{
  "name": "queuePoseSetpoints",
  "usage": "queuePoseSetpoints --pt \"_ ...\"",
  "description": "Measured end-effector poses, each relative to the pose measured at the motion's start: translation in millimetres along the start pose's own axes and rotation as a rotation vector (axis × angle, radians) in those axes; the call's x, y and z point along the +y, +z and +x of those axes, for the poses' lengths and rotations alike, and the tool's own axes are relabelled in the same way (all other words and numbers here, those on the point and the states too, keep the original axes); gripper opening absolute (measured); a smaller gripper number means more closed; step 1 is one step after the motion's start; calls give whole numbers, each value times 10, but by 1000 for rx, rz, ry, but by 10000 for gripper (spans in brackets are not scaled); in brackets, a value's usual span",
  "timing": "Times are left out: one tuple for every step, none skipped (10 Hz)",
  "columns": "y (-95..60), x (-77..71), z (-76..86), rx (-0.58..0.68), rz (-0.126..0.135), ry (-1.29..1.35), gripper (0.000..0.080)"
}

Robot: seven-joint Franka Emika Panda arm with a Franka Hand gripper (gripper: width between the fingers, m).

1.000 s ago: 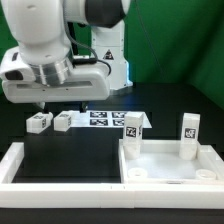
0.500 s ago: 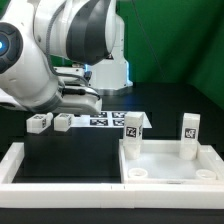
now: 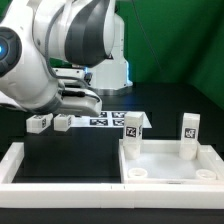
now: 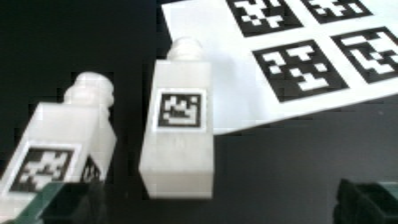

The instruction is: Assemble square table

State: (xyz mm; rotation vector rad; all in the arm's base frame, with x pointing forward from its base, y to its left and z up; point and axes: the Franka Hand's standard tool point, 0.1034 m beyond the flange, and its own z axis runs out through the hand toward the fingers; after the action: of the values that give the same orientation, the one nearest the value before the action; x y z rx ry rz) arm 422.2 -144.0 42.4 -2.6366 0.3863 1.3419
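Note:
The white square panel (image 3: 172,168) with a raised rim lies at the exterior view's right. Two tagged legs stand upright in its far corners (image 3: 133,128) (image 3: 190,129). Two more white legs lie loose on the black table, one (image 3: 40,123) beside the other (image 3: 64,121). In the wrist view these two legs (image 4: 180,118) (image 4: 68,145) lie side by side just under my gripper (image 4: 217,206). The gripper is open and empty. Its dark fingertips (image 4: 64,204) show at the frame's two lower corners, apart from the legs.
The marker board (image 3: 101,120) lies just beyond the loose legs; it also shows in the wrist view (image 4: 311,50). Long white bars (image 3: 16,160) frame the black work surface at the exterior view's left and front. The arm's bulk hides the back left.
Between one second and half a second ago the arm swung and turned toward the camera above the two loose legs. Since then it has barely moved. No part has moved.

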Motion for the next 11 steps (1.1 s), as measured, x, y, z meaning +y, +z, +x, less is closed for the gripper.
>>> queuePoseSetpoints --pt "113 21 -32 -22 4 5 648" --pt "218 28 -27 -26 2 7 648" --pt "286 19 -44 -37 1 8 648" --pt "304 -25 -14 -27 -11 5 648" --pt "306 -34 -14 -27 -13 1 648" --pt "307 -30 -13 -27 -12 2 648" --pt "311 -30 -11 -28 -13 2 648" --pt "341 -16 21 -16 -17 -6 648" --pt "399 2 29 -15 -18 -9 648" --pt "443 21 19 -20 -17 -12 648" --pt "491 31 30 -17 -18 -11 648"
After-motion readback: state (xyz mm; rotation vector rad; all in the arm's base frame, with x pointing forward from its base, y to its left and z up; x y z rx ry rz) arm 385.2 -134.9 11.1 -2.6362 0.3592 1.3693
